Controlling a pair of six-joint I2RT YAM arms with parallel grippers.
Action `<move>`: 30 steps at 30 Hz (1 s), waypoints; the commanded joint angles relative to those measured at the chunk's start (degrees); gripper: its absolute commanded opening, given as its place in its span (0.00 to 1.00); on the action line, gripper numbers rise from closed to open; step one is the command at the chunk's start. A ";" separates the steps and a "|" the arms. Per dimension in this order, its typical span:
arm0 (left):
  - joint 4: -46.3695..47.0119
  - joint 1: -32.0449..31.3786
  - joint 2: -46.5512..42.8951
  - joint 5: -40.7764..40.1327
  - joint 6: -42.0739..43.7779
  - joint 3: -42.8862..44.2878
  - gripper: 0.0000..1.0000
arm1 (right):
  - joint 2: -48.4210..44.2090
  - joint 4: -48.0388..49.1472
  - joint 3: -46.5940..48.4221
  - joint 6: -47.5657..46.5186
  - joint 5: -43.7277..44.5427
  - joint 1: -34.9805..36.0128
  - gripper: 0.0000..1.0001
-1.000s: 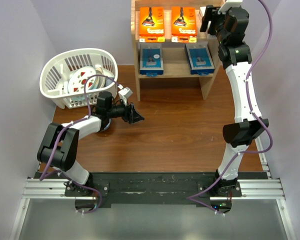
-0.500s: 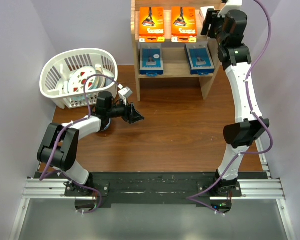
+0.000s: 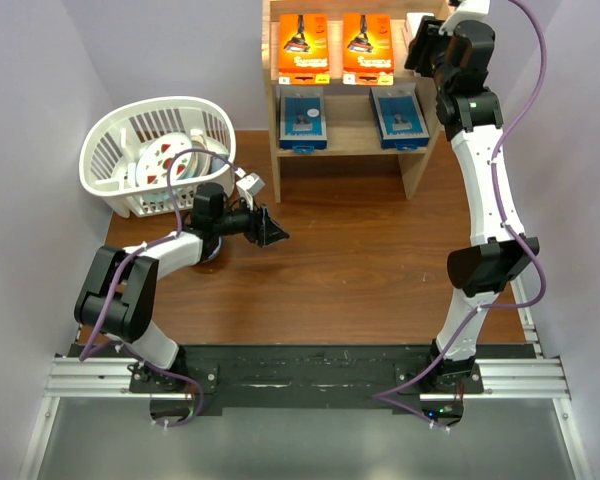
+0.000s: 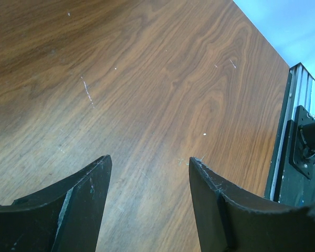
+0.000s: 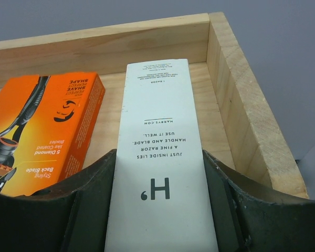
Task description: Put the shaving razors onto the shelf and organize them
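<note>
Held the white razor box (image 5: 156,105) in the right gripper (image 5: 158,184), fingers closed on its two long edges near the logo end. Hung at the right end of the top tier of the shelf (image 5: 236,94), in the gap between the nearer orange pack (image 5: 47,121) and the side panel; could not tell whether resting on the board or just above it. Looked a tight slot, so probably the main risk from here: a slight drift left would likely nudge the orange pack out of line, a drift right could catch the box's corner on the panel and twist it in the grip. Letting go while above the board or tilted might also leave it skewed or overhanging the front edge. Lay flat, printed face up, long axis running front to back across the tier and roughly parallel to the orange pack; far end aimed at the shelf's back wall, lettering upside down to the wrist camera. Below, on the lower tier, two blue packs (image 3: 302,118). Further out, kept the left gripper (image 4: 147,178) spread and empty over bare table (image 4: 147,79), near the white basket (image 3: 160,155).
</note>
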 commanded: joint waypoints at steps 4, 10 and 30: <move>2.58 0.25 0.52 0.68 -0.48 0.43 0.65 | 0.97 0.75 3.09 -0.30 -0.20 -0.30 0.64; 2.06 0.25 0.43 0.76 -0.30 0.51 0.65 | -2.62 2.50 3.44 -2.15 -4.59 -0.30 0.88; -14.19 0.25 -2.29 -2.30 13.05 15.79 1.00 | -33.03 -8.29 -39.86 -6.12 -19.24 1.72 0.99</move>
